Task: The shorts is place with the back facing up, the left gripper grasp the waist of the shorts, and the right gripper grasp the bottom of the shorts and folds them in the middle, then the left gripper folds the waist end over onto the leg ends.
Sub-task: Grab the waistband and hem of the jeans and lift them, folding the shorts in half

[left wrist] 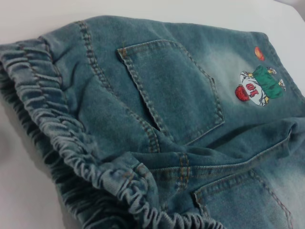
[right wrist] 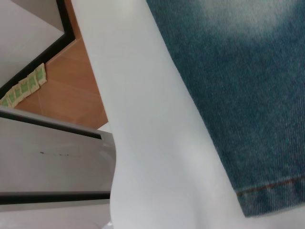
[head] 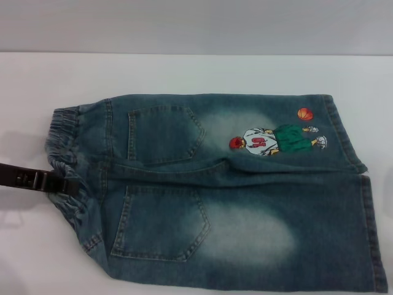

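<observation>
You have the shorts (head: 227, 190) lying flat on the desk (head: 184, 70), long axis left-right across the frame, with the left claw (head: 64, 184) at mid-left holding the waist (head: 66, 166), and the right claw unseen.

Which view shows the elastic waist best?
The left wrist view: the waist fills its near edge, many gathers visible. The head view shows it smaller, with the left gripper at it. The right wrist view misses it.
</observation>
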